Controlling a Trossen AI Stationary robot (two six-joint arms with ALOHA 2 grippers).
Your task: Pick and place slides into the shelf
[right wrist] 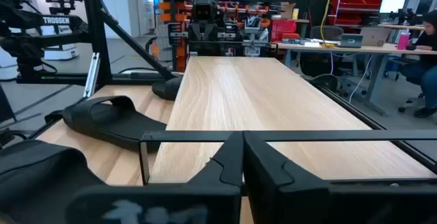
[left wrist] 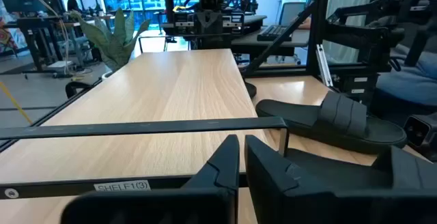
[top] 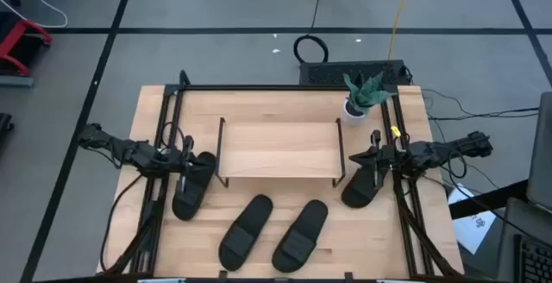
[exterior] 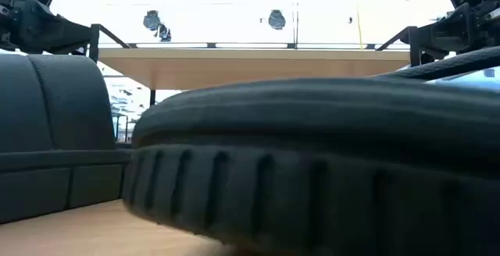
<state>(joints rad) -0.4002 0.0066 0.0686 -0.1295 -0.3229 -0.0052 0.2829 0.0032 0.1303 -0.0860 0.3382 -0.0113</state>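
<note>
While shelf point(top: 278, 149) stands bare, four slides point(top: 245, 229) on table point(top: 259, 102).

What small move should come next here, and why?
Probably the left gripper should open and lower onto the slide just under it. All four slides lie on the table, none on the shelf, and both grippers appear shut and empty. The right gripper sits likewise over another slide, so either could start.
</note>
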